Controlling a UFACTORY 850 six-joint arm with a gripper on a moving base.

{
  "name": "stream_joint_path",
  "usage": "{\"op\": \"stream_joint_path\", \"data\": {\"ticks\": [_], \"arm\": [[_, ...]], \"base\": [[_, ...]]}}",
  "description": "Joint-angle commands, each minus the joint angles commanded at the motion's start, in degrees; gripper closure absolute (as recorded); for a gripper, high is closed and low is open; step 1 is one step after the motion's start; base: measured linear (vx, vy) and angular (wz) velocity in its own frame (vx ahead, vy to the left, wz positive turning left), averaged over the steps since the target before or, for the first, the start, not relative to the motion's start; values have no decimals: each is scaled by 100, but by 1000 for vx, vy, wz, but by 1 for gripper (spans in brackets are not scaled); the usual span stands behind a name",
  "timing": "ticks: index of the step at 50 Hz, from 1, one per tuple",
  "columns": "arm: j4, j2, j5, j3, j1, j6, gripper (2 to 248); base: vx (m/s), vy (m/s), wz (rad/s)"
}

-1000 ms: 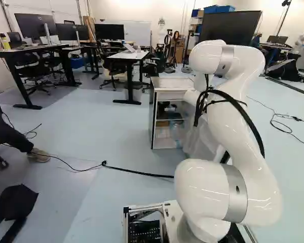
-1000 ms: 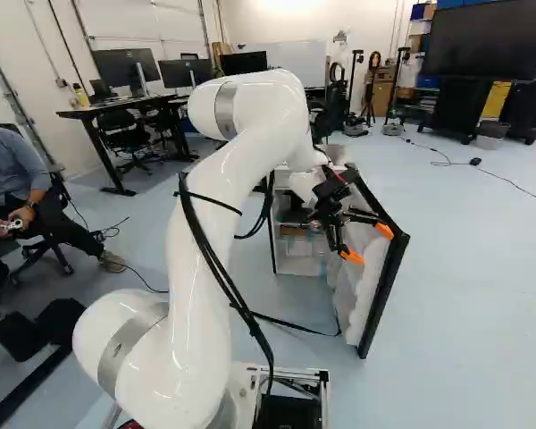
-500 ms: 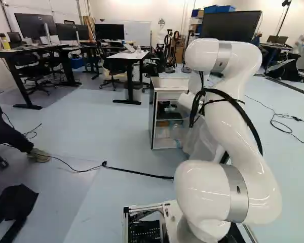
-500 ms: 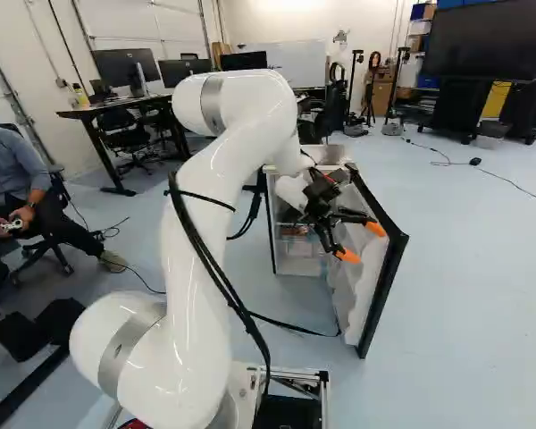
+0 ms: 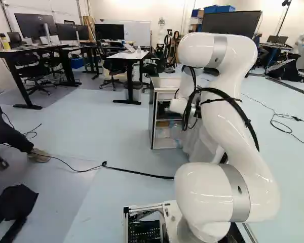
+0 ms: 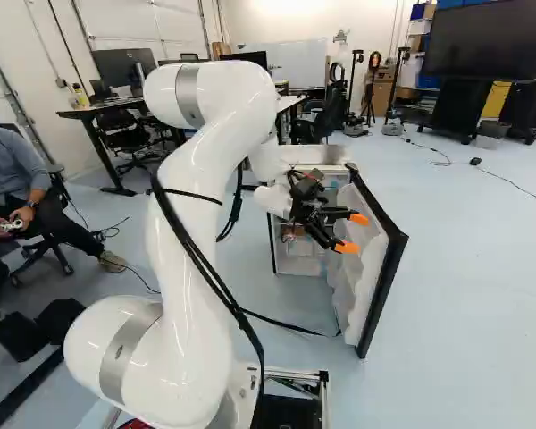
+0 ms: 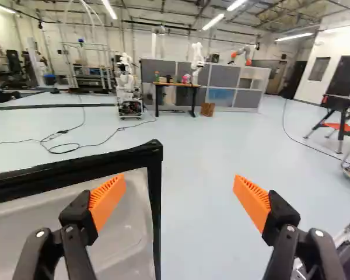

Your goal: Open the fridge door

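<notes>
The big white arm [image 6: 196, 313] reaches out to the fridge [image 5: 164, 93], which stands ahead with its door [image 6: 357, 277] wide open. At the arm's end is the black gripper [image 6: 353, 232], its jaws spread, with the door's black edge showing between its orange tips.

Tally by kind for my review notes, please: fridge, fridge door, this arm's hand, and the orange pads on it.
Fridge: 1
Fridge door: 1
Hand: 1
Orange pads: 2
Total: 5
</notes>
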Motion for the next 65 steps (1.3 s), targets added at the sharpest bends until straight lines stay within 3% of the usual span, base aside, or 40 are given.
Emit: {"op": "stream_joint_path", "data": {"ticks": [51,65], "arm": [[-2320,615,-24,1367,1305,0,3],[-2694,748,-265,1617,1645,0,3]], "base": [[0,0,0],[0,0,0]]}}
